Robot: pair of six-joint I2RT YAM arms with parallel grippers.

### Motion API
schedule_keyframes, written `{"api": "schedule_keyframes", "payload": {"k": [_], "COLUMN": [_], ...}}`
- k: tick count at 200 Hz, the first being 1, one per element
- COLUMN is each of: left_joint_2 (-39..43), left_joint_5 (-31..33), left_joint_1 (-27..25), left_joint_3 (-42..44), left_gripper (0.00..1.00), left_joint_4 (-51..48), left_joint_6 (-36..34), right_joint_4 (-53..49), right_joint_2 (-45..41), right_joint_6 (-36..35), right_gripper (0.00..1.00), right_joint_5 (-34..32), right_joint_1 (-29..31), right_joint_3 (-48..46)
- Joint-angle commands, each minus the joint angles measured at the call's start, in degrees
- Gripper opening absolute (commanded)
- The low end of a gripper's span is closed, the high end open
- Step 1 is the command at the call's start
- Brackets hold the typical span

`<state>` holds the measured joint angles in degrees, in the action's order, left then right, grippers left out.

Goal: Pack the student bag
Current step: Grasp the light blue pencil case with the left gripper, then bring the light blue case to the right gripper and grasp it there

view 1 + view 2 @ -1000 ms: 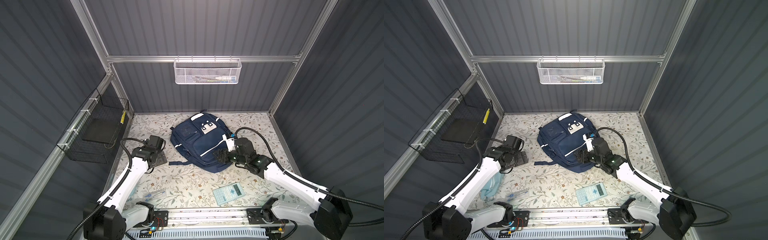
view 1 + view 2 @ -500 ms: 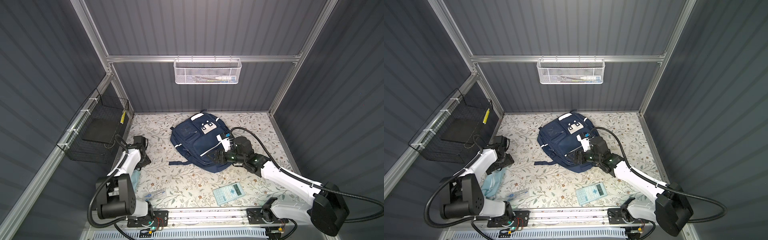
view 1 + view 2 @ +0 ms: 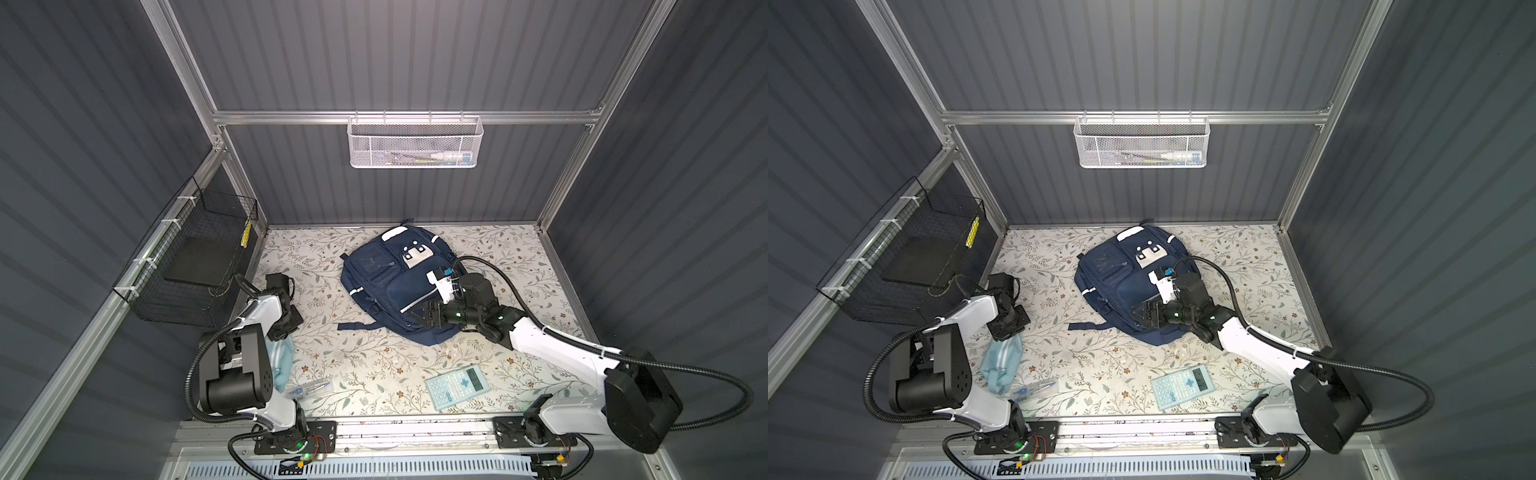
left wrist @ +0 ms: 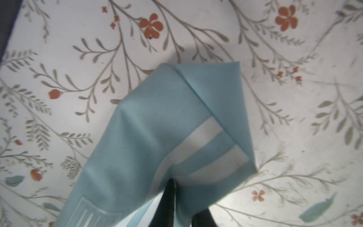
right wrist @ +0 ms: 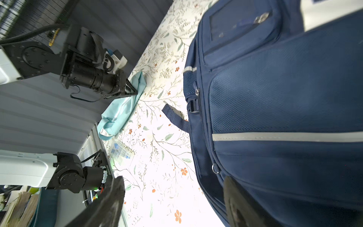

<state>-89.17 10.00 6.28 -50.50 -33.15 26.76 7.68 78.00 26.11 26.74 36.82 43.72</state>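
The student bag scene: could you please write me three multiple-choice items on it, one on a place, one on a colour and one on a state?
1. Where does the calculator lie relative to the student bag?
A. Inside it
B. On the table, apart from it
C. On top of it

2. What colour is the pouch?
A. Light blue with white stripes
B. Red
C. Black

3. How does the right hand stand?
A. Shut on a bag strap
B. Shut on the calculator
C. Open

Answers:
1 B: both top views show it on the table near the front edge, with bare table between it and the bag.
2 A: the left wrist view shows the blue fabric and white stripes close up.
3 C: the right wrist view shows its jaws wide apart with nothing held between them.
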Motion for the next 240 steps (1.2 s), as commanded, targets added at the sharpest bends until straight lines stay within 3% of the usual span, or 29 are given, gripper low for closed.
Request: {"api": "schedule_keyframes", "payload": {"k": [1,31,47,57,90,107,117,135,147,167,210,240], "left_joint_2": [-0.1,0.4,0.6,1.4,2.4,5.0,6.2,9.7,12.1,12.2,6.5,7.4], "left_joint_5": [-9.9,-15.0,-17.3,-18.2,-18.2,-14.5,-13.1,-17.8,-16.0,-10.3,-14.5,-18.2], "left_joint_1": [-5.6,-15.1,-17.5,-17.9,-17.9,-17.4,-15.6,-10.3,-8.6,-7.9,-6.5,-6.5], "left_joint_3": [1.5,1.3,2.3,3.6,-1.1,-4.5,-5.7,-2.3,0.2,2.6,7.2,10.5], "left_gripper": [0.20,0.23,0.29,0.38,0.56,0.65,0.74,0.88,0.92,0.92,0.89,0.85], "left_joint_4": [4.3,11.9,16.3,20.2,17.5,12.4,9.1,10.2,10.8,10.6,17.1,19.2], "left_joint_6": [6.7,16.4,20.6,22.4,19.2,14.8,12.2,10.7,9.9,8.2,7.2,7.2], "right_joint_4": [3.1,3.6,3.3,3.8,9.0,6.6,4.7,2.9,1.7,-2.8,-9.5,-13.7], "right_joint_2": [4.4,13.0,17.8,20.5,30.0,33.6,35.5,39.4,42.0,46.7,55.5,59.0], "right_joint_6": [1.5,3.2,4.3,5.3,13.1,14.5,15.0,17.4,18.8,19.8,20.9,16.7], "right_gripper": [0.79,0.80,0.80,0.80,0.79,0.79,0.78,0.78,0.78,0.74,0.69,0.54], "right_joint_5": [1.8,1.9,2.6,3.0,3.3,1.1,0.3,-0.6,-1.4,-2.8,-3.5,-4.0], "right_joint_1": [2.2,6.9,9.2,10.3,12.9,14.5,15.5,16.7,17.1,17.1,17.1,16.6], "right_joint_3": [1.1,7.6,12.2,14.6,21.3,25.5,28.3,33.1,36.2,42.7,54.6,61.6]}}
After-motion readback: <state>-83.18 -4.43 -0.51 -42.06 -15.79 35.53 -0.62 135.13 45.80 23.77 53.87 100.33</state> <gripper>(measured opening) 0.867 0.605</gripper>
